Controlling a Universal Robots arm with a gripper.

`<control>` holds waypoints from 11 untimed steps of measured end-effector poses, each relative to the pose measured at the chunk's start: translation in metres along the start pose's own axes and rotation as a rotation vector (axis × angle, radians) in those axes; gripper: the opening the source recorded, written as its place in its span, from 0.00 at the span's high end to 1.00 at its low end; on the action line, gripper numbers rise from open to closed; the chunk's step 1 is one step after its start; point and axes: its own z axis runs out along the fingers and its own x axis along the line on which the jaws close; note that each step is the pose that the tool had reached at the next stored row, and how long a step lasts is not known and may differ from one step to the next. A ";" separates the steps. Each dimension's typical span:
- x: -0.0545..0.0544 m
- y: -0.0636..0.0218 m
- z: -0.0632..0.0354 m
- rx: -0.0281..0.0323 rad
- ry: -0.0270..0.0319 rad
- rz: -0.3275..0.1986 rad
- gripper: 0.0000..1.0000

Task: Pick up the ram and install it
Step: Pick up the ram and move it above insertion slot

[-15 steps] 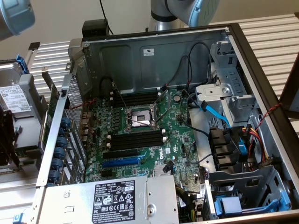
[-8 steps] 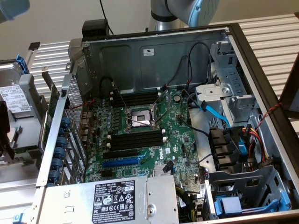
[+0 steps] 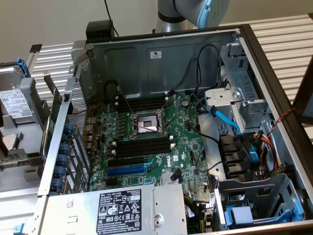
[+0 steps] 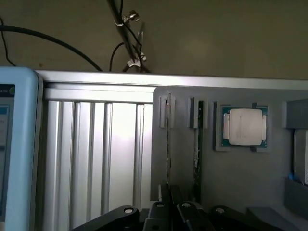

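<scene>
Here the claw (image 4: 169, 198) is holding its fingers almost together, clamping the thin edge of the ram (image 4: 167, 144) between them. The ram is standing on edge in a grey holder (image 4: 183, 163), looking like a narrow dark green strip running straight away from the claw. A second stick (image 4: 198, 144) is sitting just beside it. I think the grip is catching little board, so a tilted pull could be jamming the ram in its holder or letting it slip.
</scene>
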 end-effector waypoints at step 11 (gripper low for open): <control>0.003 -0.0221 -0.0423 -0.0033 0.0002 -0.002 0.87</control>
